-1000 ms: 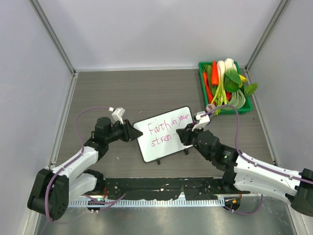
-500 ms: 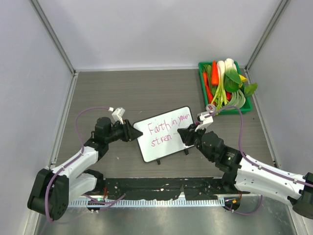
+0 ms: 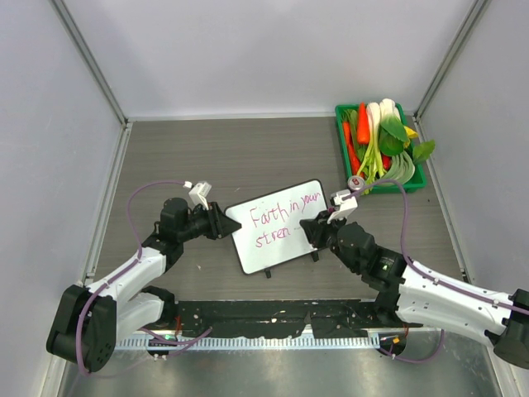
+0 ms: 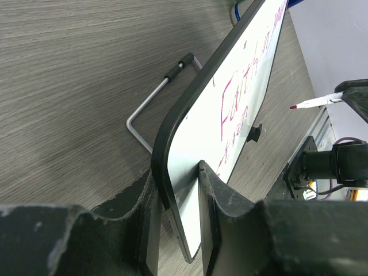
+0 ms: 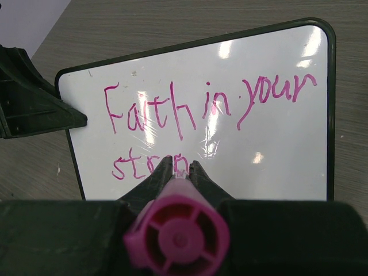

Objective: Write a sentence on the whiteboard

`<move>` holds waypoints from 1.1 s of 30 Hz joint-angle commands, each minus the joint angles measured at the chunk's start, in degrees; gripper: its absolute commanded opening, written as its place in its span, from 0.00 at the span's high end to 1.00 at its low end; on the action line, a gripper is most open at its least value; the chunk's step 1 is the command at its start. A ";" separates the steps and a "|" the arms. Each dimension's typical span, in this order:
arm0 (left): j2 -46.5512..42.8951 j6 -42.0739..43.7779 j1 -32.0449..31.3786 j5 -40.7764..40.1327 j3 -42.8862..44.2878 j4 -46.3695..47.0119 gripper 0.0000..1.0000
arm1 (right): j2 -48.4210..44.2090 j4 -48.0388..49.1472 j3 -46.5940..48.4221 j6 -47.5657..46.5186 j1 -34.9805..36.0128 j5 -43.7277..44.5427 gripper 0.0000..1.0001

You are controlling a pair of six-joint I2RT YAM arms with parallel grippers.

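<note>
Wood-grain table (image 3: 248,149), whiteboard (image 3: 285,248) edge in left claw (image 3: 226,222)

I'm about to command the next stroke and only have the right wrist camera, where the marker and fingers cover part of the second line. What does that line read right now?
Observer: In the top view, the second line of the sentence on the whiteboard reads "stren".
Operator: Is the tip on the surface?
Observer: Seen from the left wrist, the tip of the marker hangs clear of the board's face, with a visible gap.
Operator: And is the board actually gripped?
Observer: Yes. The left gripper has one finger on each side of the board's edge, near a rounded corner.
</note>
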 commanded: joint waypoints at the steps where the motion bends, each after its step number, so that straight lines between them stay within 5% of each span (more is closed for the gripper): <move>1: 0.63 3.88 0.31 -3.14 -0.63 -1.36 1.00 | 1.00 2.09 1.64 -1.03 -0.17 -0.47 0.99; 13: 0.55 3.88 0.31 -3.23 -0.63 -1.36 1.00 | 8.74 4.64 6.56 -3.32 -1.67 -6.80 0.99; 33: 0.63 3.96 0.31 -3.23 -0.54 -1.36 1.00 | 13.49 5.34 5.77 -3.50 -2.28 1.99 0.99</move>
